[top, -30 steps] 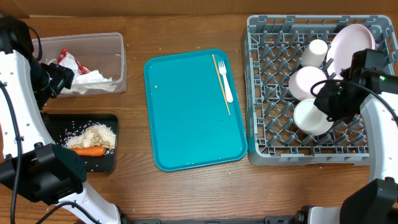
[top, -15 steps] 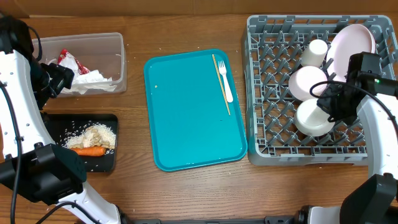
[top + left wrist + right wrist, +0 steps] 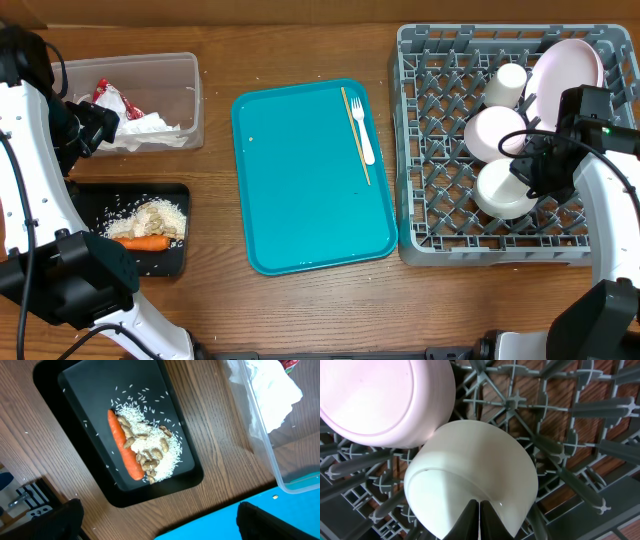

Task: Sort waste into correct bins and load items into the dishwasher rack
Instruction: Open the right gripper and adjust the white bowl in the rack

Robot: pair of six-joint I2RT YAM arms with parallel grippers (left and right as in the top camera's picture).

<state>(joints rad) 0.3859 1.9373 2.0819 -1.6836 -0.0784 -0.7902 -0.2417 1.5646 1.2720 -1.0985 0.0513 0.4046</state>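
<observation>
In the grey dishwasher rack [image 3: 440, 150] stand a pale pink plate [image 3: 565, 70], a cup [image 3: 507, 85] and two bowls [image 3: 495, 133] [image 3: 500, 190]. My right gripper [image 3: 522, 170] is shut, its tips [image 3: 480, 505] over the rim of the nearer bowl [image 3: 470, 460], with nothing pinched between them. The pale fork [image 3: 362, 128] lies on the teal tray. My left gripper [image 3: 90, 130] hangs open [image 3: 162, 520] beside the clear tub [image 3: 190, 90], which holds napkins [image 3: 145, 130] and a red wrapper [image 3: 112, 98]. The black tray [image 3: 90, 195] holds a carrot [image 3: 125, 450], rice and peanuts [image 3: 147, 445].
A flat teal tray [image 3: 300, 190] lies between the bins and the rack, with a thin wooden stick [image 3: 355, 135] next to the fork. The rack's upright pegs [image 3: 570, 415] surround the bowls. The left arm's base stands at the table's front left.
My right gripper has shifted a little to the right over the nearer bowl and stays shut. The left arm and everything else are unmoved.
</observation>
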